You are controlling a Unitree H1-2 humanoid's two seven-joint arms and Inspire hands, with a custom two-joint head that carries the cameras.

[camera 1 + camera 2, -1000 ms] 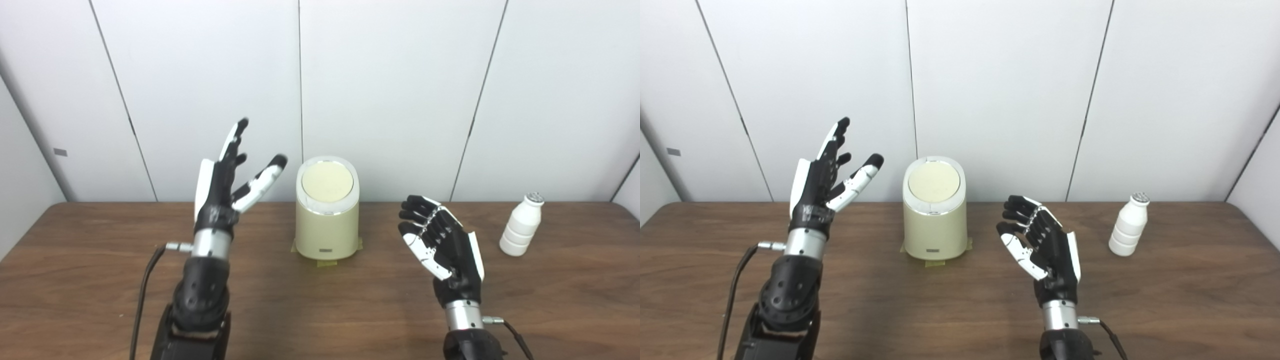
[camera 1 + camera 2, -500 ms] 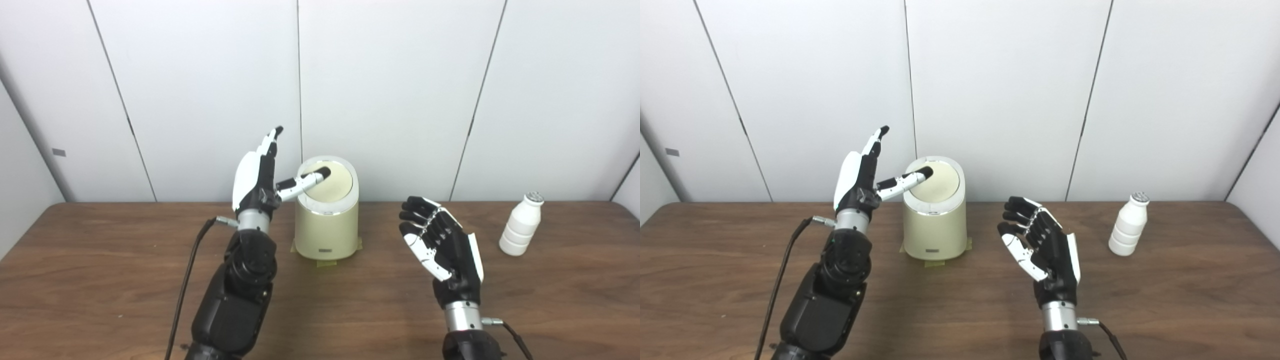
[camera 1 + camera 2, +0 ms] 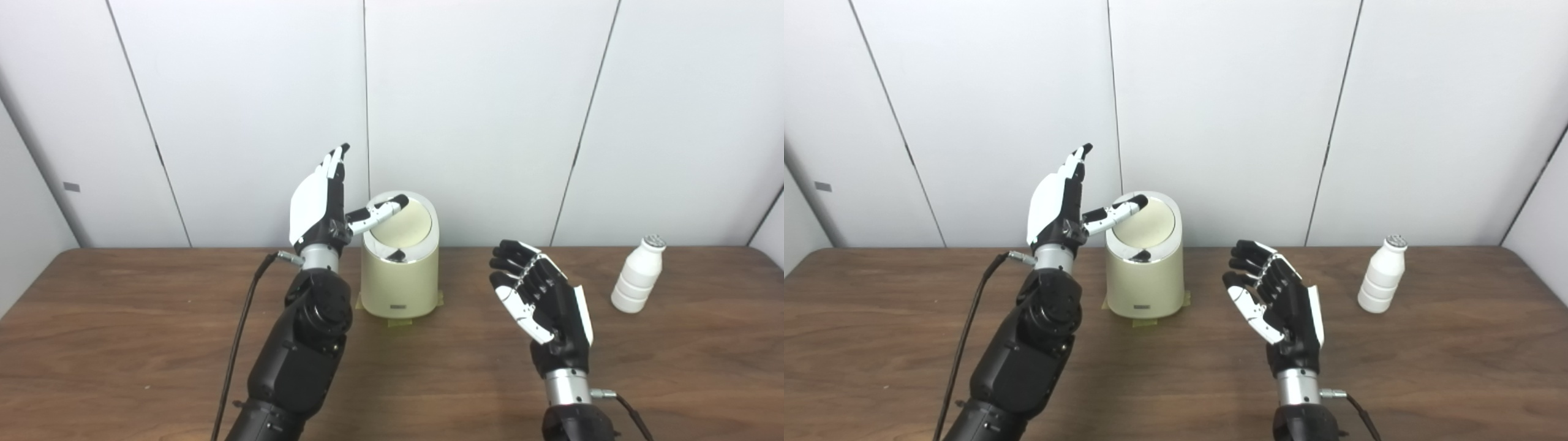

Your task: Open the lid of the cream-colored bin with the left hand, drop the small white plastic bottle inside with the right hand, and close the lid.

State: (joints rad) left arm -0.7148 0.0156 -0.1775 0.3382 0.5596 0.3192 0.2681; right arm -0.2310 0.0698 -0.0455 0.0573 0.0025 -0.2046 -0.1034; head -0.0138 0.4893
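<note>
Right now the left hand [image 3: 318, 208] is up beside the cream-colored bin [image 3: 400, 278], with its fingers [image 3: 334, 165] straight, close together and pointing up. It holds nothing. Its thumb [image 3: 378, 212] sticks out sideways over the round lid [image 3: 407, 225] and does not touch it yet. The lid is shut, and a dark reflection shows at its near edge. The bin stands at the back of the brown table [image 3: 122, 343], near the white wall. The right hand [image 3: 1277, 300] floats above the table, palm up, fingers loosely curled and apart, holding nothing. The small white bottle [image 3: 1382, 275] stands upright far off to the right, well apart from the right hand.
</note>
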